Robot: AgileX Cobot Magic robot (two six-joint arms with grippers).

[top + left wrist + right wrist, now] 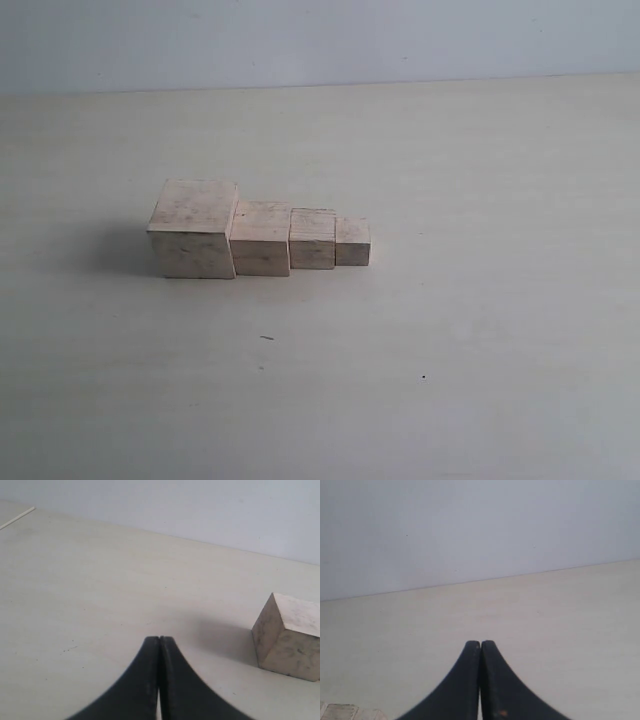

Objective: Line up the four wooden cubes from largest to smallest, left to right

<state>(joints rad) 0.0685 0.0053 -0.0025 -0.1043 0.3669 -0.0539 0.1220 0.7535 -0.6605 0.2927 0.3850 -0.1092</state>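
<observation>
cubes (260, 238) sit touching in a row just 9 o'clock of table (480, 350) centre, biggest at 9, smallest at 3. looks sorted, hence arms clear. left gripper (159, 639) and right gripper (480, 643) pinched closed, empty. only exterior shows the full row; left wrist catches one cube.

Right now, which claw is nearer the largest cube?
Probably left. The left claw, shut, has the largest cube just ahead, off to one side, untouched. The right claw, shut, shows only a sliver of cube tops at its view's edge.

matt speckled wooden cubes (262, 240), smooth matt pale tabletop (480, 200)
</observation>
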